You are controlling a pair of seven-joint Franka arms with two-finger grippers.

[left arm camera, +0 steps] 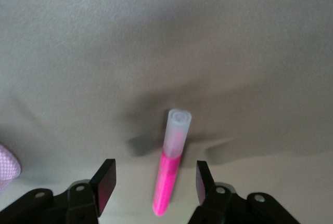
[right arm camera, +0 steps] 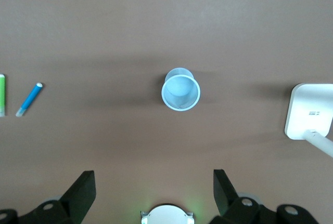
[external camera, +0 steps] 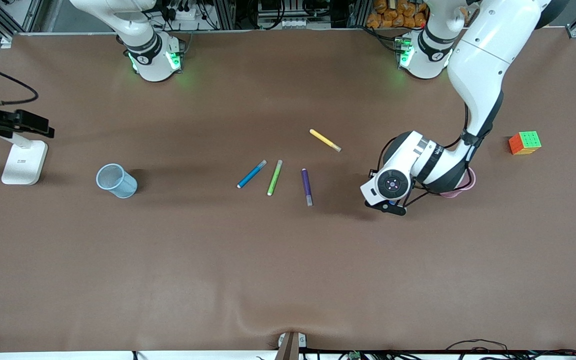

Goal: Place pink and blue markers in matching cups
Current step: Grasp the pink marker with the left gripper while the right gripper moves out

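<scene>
The pink marker lies on the table between the fingers of my left gripper, which is open, with a gap on each side of the marker. In the front view the left hand hangs low over the table and hides the marker. The pale pink cup stands right beside that hand, mostly hidden by the arm, and shows in the left wrist view. The blue marker lies mid-table and shows in the right wrist view. The blue cup stands toward the right arm's end. My right gripper is open and empty, high above the blue cup.
A lime-green marker and a dark purple marker lie beside the blue marker. A yellow marker lies farther from the front camera. A colour cube sits at the left arm's end. A white stand sits past the blue cup.
</scene>
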